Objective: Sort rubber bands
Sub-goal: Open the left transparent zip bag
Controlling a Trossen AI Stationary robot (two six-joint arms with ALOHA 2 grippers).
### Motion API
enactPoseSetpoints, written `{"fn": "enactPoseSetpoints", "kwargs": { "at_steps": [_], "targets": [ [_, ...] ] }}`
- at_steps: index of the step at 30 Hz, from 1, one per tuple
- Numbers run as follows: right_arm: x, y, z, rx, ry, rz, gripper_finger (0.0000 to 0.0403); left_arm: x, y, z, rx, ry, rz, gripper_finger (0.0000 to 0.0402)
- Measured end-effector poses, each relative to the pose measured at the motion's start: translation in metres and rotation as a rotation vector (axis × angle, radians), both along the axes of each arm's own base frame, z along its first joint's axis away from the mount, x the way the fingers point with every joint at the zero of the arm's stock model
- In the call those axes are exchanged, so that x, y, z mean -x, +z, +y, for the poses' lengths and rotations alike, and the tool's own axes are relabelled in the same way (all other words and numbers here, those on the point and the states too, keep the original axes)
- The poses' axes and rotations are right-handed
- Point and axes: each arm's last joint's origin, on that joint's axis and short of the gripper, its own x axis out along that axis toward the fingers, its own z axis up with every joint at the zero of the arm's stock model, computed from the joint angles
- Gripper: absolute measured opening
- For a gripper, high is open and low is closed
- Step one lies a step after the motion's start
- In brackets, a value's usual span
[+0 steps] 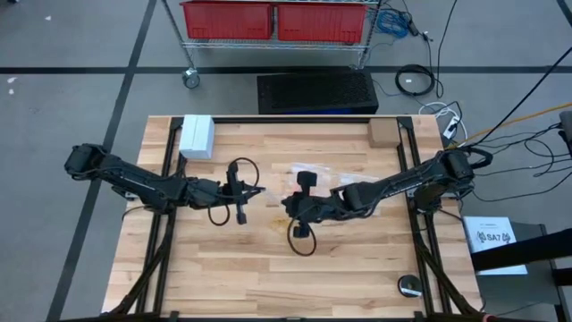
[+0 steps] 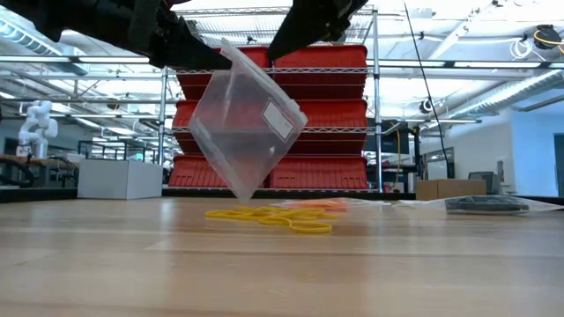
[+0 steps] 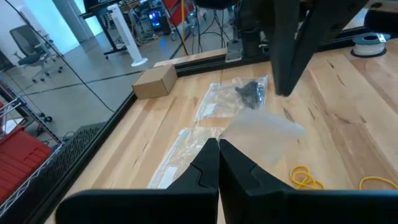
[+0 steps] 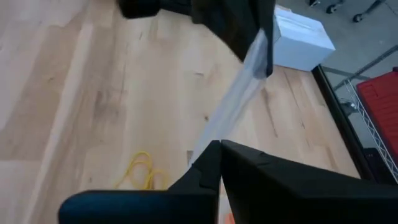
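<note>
- I have both arms meeting over the middle of the surface (image 1: 214,268), the left one holding one clear plastic bag (image 2: 242,132) up in the air between them; its lowest corner hangs just above the wood.
- My left gripper (image 3: 217,163) has its fingers closed on the bag's edge, and the bag film runs away from the tips in the left wrist view.
- My right gripper (image 4: 219,163) also shows closed fingers, but their tips are just clear of the bag, so I judge it is not holding it.
- The rubber bands (image 2: 273,217) I can see are yellow and orange, the yellow ones lying loose in a small heap on the surface right under the lifted bag, near the centre, the orange ones in a flat clear bag behind them.
- A third clear bag (image 3: 239,99) lies flat toward the far edge with some dark bands inside, so I judge two colours are at least partly bagged.
- My estimate: the sort is partway. The yellow bands are not yet in a bag, and the held bag looks empty.
- Room: the near half of the surface is bare wood, good for setting the bag down.
- The white box (image 1: 197,136) sits at the far left corner and the brown box (image 1: 382,133) at the far right corner, both well apart from the work.
</note>
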Motion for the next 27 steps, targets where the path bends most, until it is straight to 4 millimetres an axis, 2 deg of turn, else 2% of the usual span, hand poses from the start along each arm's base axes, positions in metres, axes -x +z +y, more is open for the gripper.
{"fn": "enactPoseSetpoints", "kwargs": {
  "at_steps": [11,17,21,27],
  "targets": [
    [-0.008,-0.005,-0.002,-0.05,0.028,-0.022,0.0,0.0,0.0,0.0,0.015,0.003,-0.004,0.0],
    [-0.01,-0.007,-0.013,-0.028,-0.055,-0.023,0.0,0.0,0.0,0.0,0.016,-0.002,-0.003,0.0],
    [-0.011,-0.007,-0.015,-0.034,-0.053,-0.022,0.0,0.0,0.0,0.0,0.02,-0.019,0.0,0.0],
    [-0.008,-0.004,-0.009,-0.022,-0.053,-0.042,0.0002,0.0,-0.001,0.0,0.015,0.007,0.005,0.0]
  ]
}}
